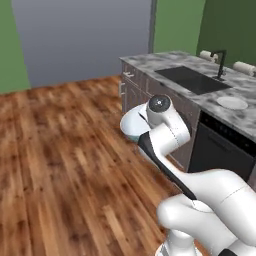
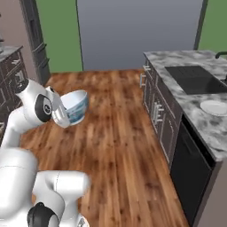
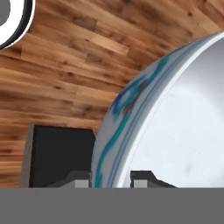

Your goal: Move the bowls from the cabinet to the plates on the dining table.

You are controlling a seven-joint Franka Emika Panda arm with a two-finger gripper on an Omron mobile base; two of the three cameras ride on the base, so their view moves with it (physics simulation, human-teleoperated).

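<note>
Above the wooden floor [image 2: 115, 133], well clear of it, we recorded one bowl [image 2: 74, 106], white with a blue-green band on its outer wall, held tilted at the end of the arm. We saw the gripper [image 3: 112, 178] clamped on the bowl's rim, one fingertip [image 3: 78, 180] outside the wall and the other inside. Seen from the left base camera, the bowl [image 1: 131, 125] sat at about nine o'clock from the white wrist, partly hidden behind it.

At two o'clock from the bowl in the right base view we noted a counter [image 2: 195, 102] of grey-and-white veined marble, with a dark sink [image 2: 195, 79] sunk into it. One white plate [image 2: 213, 107] lay flat on that top, just beside the sink, well apart from the bowl. Below the top stood taupe-grey drawer fronts [image 2: 155, 106] and a dark appliance front [image 2: 190, 173].
</note>
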